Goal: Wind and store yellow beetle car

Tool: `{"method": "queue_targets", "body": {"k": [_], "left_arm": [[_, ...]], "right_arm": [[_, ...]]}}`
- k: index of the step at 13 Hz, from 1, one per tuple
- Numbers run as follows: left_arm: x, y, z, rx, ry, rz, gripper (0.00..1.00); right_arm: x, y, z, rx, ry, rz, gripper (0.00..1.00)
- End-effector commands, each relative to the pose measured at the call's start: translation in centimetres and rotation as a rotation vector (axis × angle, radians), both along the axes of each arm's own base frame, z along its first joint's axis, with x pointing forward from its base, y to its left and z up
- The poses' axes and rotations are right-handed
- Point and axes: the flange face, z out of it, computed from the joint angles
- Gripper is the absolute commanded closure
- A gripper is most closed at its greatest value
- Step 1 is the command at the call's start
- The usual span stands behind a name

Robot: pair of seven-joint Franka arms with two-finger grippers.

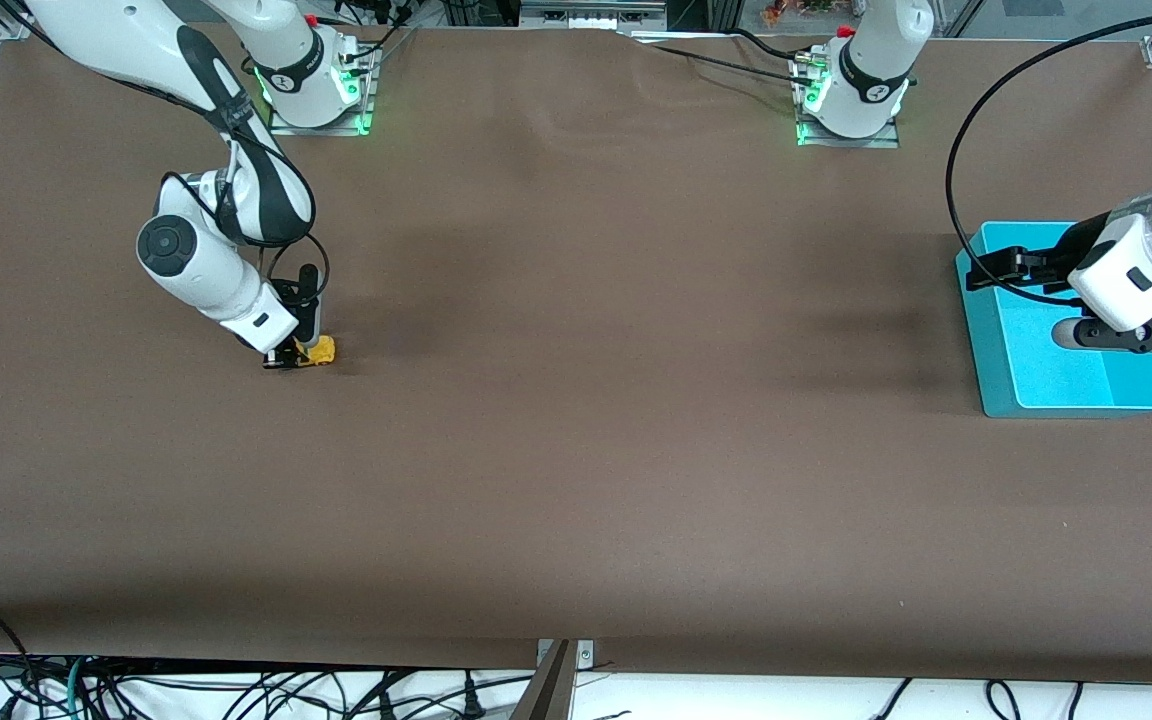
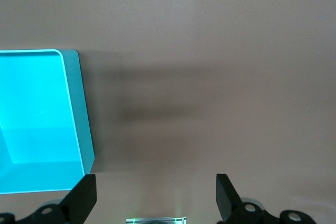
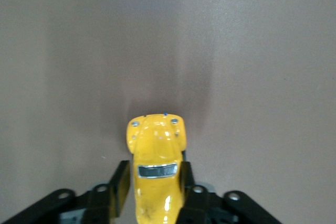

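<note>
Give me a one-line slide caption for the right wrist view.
Right gripper clamps the yellow beetle car by its sides on the brown table.

The right arm bends down low toward its own end of the desk, its gripper (image 1: 298, 355) at the surface with jaws clamped. The left arm waits, its gripper (image 1: 1141, 335) raised, jaws spread wide.
</note>
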Motion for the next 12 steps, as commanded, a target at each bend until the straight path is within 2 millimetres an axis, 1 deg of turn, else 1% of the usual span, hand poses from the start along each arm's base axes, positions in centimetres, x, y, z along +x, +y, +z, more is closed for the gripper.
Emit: {"method": "queue_targets", "body": {"k": [1, 2, 3, 4, 5, 6, 9, 10, 11, 12], "left_arm": [[0.6, 0.5, 0.3, 0.021, -0.009, -0.014, 0.0], [0.6, 0.7, 0.4, 0.021, -0.01, -0.012, 0.0], [0.6, 0.8, 0.3, 0.019, -0.009, -0.011, 0.0], [0.6, 0.7, 0.4, 0.021, -0.01, -0.012, 0.0], [0.6, 0.6, 0.4, 0.02, -0.01, -0.012, 0.0], [0.6, 0.5, 0.4, 0.022, -0.01, -0.01, 0.0], [0.6, 0.6, 0.4, 0.021, -0.01, -0.006, 0.0], [0.6, 0.6, 0.4, 0.021, -0.01, -0.005, 0.0], [0.6, 0.5, 0.4, 0.02, -0.01, -0.011, 0.0], [0.6, 0.7, 0.5, 0.017, -0.012, -0.012, 0.0]], "right_arm": [[-0.3, -0.5, -0.2, 0.003, -0.01, 0.009, 0.84], [-0.3, -0.5, -0.3, 0.003, -0.008, 0.012, 0.91], [-0.3, -0.5, -0.3, 0.002, -0.01, 0.013, 1.0], [-0.3, -0.1, -0.1, 0.005, -0.012, 0.019, 1.0], [-0.2, 1.0, 0.2, 0.012, -0.014, 0.035, 1.0], [0.1, 1.7, 0.7, 0.018, -0.021, 0.034, 1.0], [0.7, 5.2, 2.0, 0.039, -0.013, -0.009, 1.0], [0.9, 5.7, 2.0, 0.041, -0.007, -0.039, 1.0], [1.0, 6.7, 2.1, 0.049, -0.006, -0.059, 1.0], [1.1, 7.5, 1.5, 0.057, 0.003, -0.094, 1.0]]}}
